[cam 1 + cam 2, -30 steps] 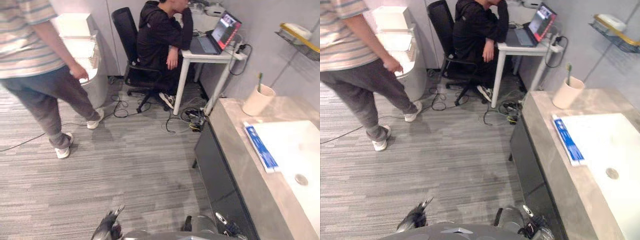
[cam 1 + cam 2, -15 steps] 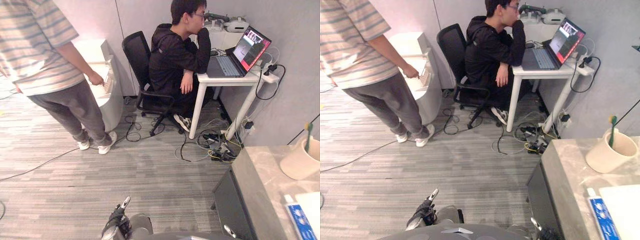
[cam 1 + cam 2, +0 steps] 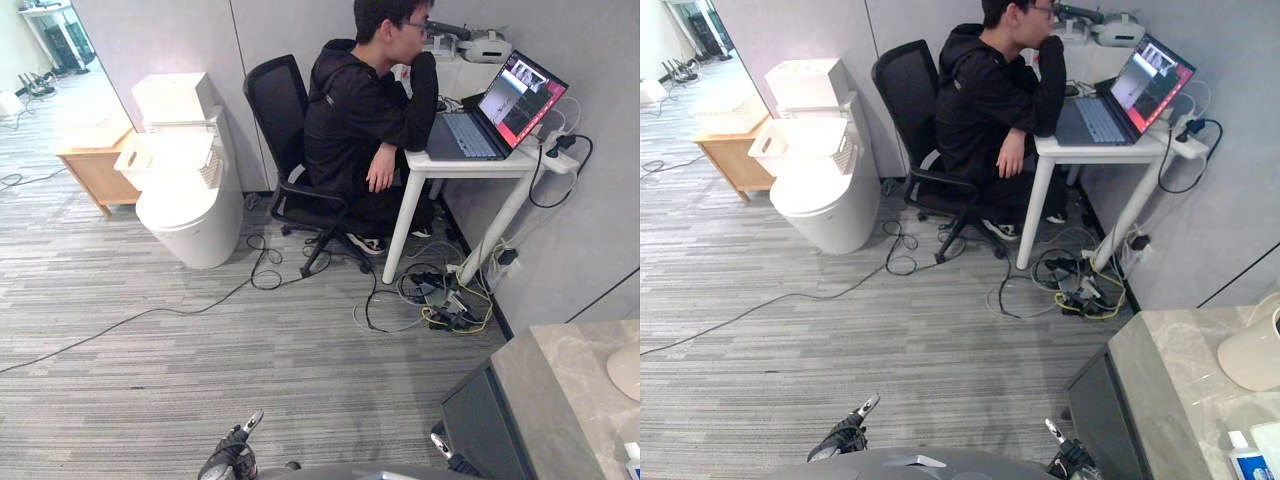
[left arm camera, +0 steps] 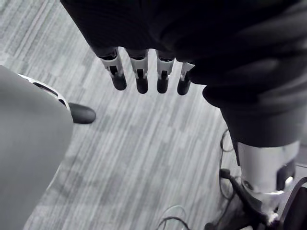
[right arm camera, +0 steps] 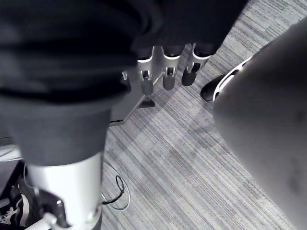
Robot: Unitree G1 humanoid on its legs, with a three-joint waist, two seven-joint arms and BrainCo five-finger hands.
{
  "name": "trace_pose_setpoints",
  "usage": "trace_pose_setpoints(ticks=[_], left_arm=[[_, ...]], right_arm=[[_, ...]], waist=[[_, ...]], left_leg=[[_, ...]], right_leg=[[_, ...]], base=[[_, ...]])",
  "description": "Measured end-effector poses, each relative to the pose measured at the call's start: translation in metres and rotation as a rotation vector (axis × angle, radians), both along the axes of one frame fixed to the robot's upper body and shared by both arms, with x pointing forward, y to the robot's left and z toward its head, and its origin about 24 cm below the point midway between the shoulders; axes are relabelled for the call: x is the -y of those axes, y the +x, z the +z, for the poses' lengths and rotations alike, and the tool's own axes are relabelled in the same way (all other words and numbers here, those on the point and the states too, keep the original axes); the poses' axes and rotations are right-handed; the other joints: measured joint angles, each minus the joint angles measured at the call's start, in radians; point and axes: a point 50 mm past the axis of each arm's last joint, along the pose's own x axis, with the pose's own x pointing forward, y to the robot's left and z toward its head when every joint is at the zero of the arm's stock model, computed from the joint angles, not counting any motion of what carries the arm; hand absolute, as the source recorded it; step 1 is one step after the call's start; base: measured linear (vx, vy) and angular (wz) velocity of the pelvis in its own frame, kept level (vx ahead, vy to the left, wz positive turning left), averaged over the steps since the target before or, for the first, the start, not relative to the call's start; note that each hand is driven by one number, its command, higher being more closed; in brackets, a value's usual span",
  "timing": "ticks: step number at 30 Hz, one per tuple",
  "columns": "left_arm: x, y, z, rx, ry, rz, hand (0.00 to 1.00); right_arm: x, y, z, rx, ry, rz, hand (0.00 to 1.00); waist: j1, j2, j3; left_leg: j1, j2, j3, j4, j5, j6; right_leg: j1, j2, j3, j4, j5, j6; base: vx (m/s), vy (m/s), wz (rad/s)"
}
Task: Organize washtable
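- left hand (image 4: 140, 79) hangs over the grey floor (image 4: 144, 143), fingers straight, holding nothing.
- right hand (image 5: 169, 79) hangs likewise, relaxed and empty.
- washtable (image 3: 1170, 385) stands at the robot's right, with a cream cup (image 3: 1252, 358) and a blue tube (image 3: 1247, 466) on it.
- a person (image 3: 365, 110) sits at a laptop (image 3: 510, 95) beyond.

We are looking at a grey striped carpet floor (image 3: 250, 350), matt and ribbed; a beige marbled stone-look surface (image 3: 570, 390), smooth with a slight sheen; a matt cream cup (image 3: 1252, 350); a pale wooden cabinet (image 3: 95, 165); a smooth white rounded toilet (image 3: 185, 205).
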Motion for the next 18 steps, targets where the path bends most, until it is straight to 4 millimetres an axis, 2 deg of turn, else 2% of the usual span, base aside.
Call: trace_pose_setpoints(ticks=[5, 10, 12, 13, 14, 15, 16, 17, 18], left_arm=[[-0.002, 0.004, 0.001, -0.015, 0.04, -0.116, 0.0], [0.0, 0.008, 0.002, -0.016, 0.055, -0.173, 0.0], [-0.004, 0.012, 0.003, -0.006, 0.067, -0.178, 0.0], [-0.01, 0.018, 0.007, 0.022, 0.081, -0.153, 0.0], [-0.013, 0.02, 0.008, 0.038, 0.085, -0.133, 0.0], [-0.014, 0.021, 0.009, 0.058, 0.082, -0.088, 0.0], [-0.014, 0.016, 0.009, 0.056, 0.078, -0.062, 0.0], [-0.014, 0.013, 0.008, 0.055, 0.071, -0.028, 0.0], [-0.011, 0.011, 0.007, 0.049, 0.058, -0.008, 0.0]], right_arm=[[-0.002, 0.009, 0.001, 0.015, -0.002, 0.041, 0.0], [-0.003, 0.013, 0.002, 0.022, -0.003, 0.066, 0.0], [-0.005, 0.017, 0.002, 0.03, -0.004, 0.095, 0.0], [-0.007, 0.023, 0.003, 0.041, -0.002, 0.116, 0.0], [-0.008, 0.026, 0.004, 0.048, -0.001, 0.126, 0.0], [-0.003, 0.028, 0.005, 0.061, -0.016, 0.133, 0.0], [-0.001, 0.029, 0.006, 0.066, -0.025, 0.139, 0.0], [0.003, 0.035, 0.008, 0.079, -0.041, 0.155, 0.0], [0.004, 0.035, 0.008, 0.079, -0.051, 0.152, 0.0]], waist=[[-0.025, 0.003, -0.003], [-0.032, 0.001, -0.003], [-0.037, -0.006, 0.008], [-0.033, -0.021, 0.021], [-0.03, -0.019, 0.03], [-0.021, 0.005, 0.041], [-0.017, 0.011, 0.044], [-0.009, 0.023, 0.044], [-0.023, 0.032, 0.046]], left_leg=[[-0.02, 0.005, -0.003, 0.0, -0.006, -0.008], [-0.026, 0.022, 0.015, 0.012, -0.019, -0.024], [-0.085, 0.059, 0.032, 0.169, -0.097, -0.034], [-0.181, 0.1, 0.023, 0.41, -0.154, -0.017], [-0.23, 0.124, 0.0, 0.546, -0.161, -0.006], [-0.3, 0.161, -0.085, 0.754, -0.146, 0.002], [-0.336, 0.163, -0.155, 0.864, -0.114, 0.003], [-0.353, 0.158, -0.218, 0.894, -0.167, -0.013], [-0.357, 0.154, -0.262, 0.831, -0.212, -0.013]], right_leg=[[-0.014, 0.006, -0.002, -0.01, -0.001, -0.001], [-0.041, 0.02, 0.014, 0.016, -0.02, -0.014], [-0.059, 0.031, 0.033, 0.054, -0.037, -0.032], [-0.065, 0.04, 0.066, 0.072, -0.047, -0.046], [-0.066, 0.049, 0.082, 0.086, -0.048, -0.048], [-0.065, 0.081, 0.13, 0.12, -0.054, -0.059], [-0.064, 0.094, 0.18, 0.136, -0.072, -0.067], [-0.068, 0.097, 0.245, 0.154, -0.084, -0.064], [-0.093, 0.109, 0.312, 0.17, -0.096, -0.064]], base=[[0.02, -0.011, -0.01], [0.08, -0.064, -0.1], [0.05, -0.121, -0.31], [-0.04, -0.16, -0.56], [-0.16, -0.264, -0.97], [-0.21, -0.272, -1.23], [-0.26, -0.281, -1.75], [-0.33, -0.212, -1.87], [-0.29, -0.151, -1.48]])
